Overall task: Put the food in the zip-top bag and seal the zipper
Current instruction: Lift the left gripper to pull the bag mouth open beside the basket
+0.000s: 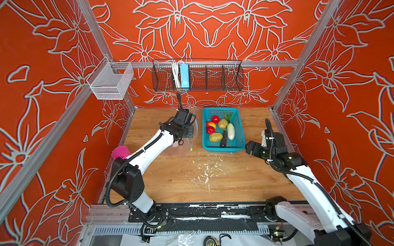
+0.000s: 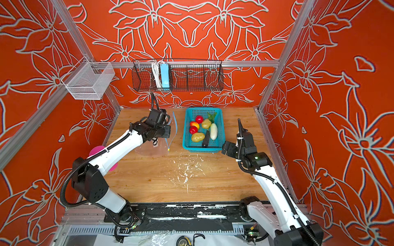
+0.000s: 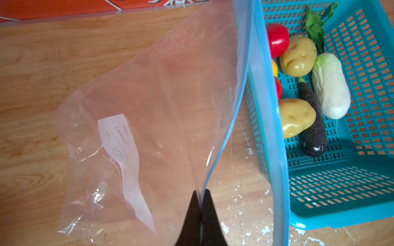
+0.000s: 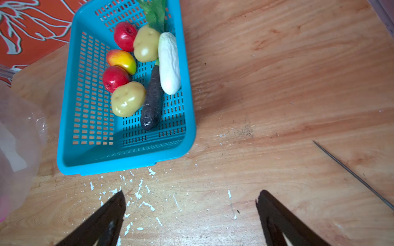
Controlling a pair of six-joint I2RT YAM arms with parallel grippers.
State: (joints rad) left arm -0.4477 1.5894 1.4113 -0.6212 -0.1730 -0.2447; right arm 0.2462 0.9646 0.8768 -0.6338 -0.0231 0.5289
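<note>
**Soft bag held open by one lip, food waiting in the basket**

The zip-top bag (image 3: 149, 106) lies on the counter (image 4: 277, 85) just beside the teal basket (image 4: 106, 168), with its mouth turned toward the basket. The left gripper (image 3: 201, 210) is pressed together on one lip of the bag, close to the zipper (image 3: 277, 170), and lifts it. The two blue strips therefore stand apart and the mouth is open. The right gripper (image 4: 191, 198) is spread wide and empty, over bare counter near the basket's front corner.

The bag looks thin, light and very floppy. I judge that it will sag or slide when pushed, so the stiffer zipper strip is the best place to hold it. The yellowish slider (image 1: 191, 149) is small and sits at the strip's end nearer the robot.

All the food is in the basket: red apples (image 4: 124, 35), a red-yellow fruit (image 4: 121, 60), two potatoes (image 4: 128, 99), a white radish (image 4: 169, 64) and a dark eggplant (image 4: 152, 102). They seem light, hard and smooth. The round ones may slip, so take them across the middle, and the long ones across the narrow body.

The counter is flat wood with white flecks (image 4: 138, 191). Red flowered walls (image 1: 213, 32) close it on three sides.
</note>
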